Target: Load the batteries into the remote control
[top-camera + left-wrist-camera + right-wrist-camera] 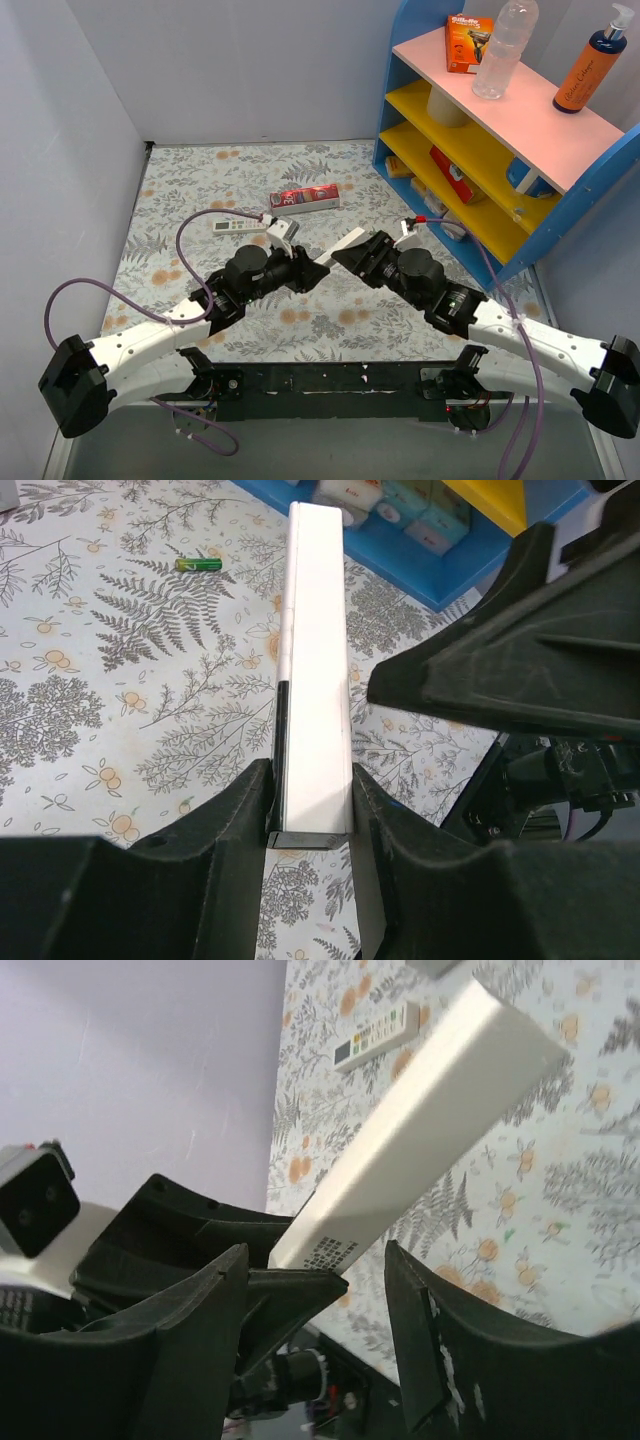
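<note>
Above the middle of the floral mat, the remote control [348,242], a slim white bar, hangs between both grippers, its plain face showing [318,630]. My left gripper [312,780] is shut on its near end, one finger pressed to each long side. My right gripper [316,1250] stands open beside the same bar [430,1120], with a clear gap beside its right finger [420,1310]. In the top view the two grippers meet nose to nose, left [318,268] and right [345,255]. One green battery [198,565] lies on the mat beyond the bar.
A second, smaller white remote [240,226] with a display and green buttons lies on the mat, a red carton [305,198] just behind it. A blue shelf unit [560,200] with bottles and boxes stands at the right. Grey walls close the left and back.
</note>
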`<act>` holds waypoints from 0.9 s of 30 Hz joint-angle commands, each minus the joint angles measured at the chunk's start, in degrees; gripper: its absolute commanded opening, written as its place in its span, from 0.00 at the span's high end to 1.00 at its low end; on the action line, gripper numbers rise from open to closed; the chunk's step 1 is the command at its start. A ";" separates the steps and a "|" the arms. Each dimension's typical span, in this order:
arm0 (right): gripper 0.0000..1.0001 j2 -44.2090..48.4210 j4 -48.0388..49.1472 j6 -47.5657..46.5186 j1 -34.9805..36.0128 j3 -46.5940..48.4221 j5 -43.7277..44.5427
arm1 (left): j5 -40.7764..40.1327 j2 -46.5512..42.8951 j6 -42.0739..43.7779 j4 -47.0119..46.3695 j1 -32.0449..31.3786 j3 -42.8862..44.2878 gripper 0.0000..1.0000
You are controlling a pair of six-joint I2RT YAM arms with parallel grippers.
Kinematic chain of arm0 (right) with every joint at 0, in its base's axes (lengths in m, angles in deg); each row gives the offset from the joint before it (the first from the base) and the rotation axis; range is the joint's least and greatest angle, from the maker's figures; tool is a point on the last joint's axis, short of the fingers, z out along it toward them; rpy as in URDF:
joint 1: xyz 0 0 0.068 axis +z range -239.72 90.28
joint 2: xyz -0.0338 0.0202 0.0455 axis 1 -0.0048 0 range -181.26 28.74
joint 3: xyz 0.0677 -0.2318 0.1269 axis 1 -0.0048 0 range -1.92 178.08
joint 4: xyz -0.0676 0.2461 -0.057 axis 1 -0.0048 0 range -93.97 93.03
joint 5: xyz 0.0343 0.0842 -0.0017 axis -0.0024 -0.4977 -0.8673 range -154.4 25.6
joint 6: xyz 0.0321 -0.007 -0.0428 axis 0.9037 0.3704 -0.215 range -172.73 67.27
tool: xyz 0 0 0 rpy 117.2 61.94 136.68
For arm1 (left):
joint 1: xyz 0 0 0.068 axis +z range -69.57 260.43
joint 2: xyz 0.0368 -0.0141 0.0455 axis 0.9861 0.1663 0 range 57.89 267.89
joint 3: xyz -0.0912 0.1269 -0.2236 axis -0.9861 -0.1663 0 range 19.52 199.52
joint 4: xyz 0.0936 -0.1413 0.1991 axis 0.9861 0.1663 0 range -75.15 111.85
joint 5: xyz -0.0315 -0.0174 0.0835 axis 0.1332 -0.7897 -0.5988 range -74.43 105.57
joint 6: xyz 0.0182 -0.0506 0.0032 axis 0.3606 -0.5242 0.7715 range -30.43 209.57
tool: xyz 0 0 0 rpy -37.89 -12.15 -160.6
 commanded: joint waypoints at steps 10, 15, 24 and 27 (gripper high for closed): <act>0.38 7.81 -3.31 -91.15 0.09 5.24 -19.42 | 7.23 6.26 10.14 30.19 2.94 20.75 1.00; 0.37 8.16 -4.94 -106.54 0.18 4.81 -23.29 | 16.54 7.58 9.18 36.35 9.78 24.79 1.00; 0.37 1.76 -7.22 -114.55 0.44 9.37 -23.65 | 30.36 9.52 8.74 40.48 14.63 27.88 1.00; 0.37 -0.61 -6.78 -116.31 0.61 10.43 -24.26 | 32.02 9.69 8.57 41.19 14.80 28.76 1.00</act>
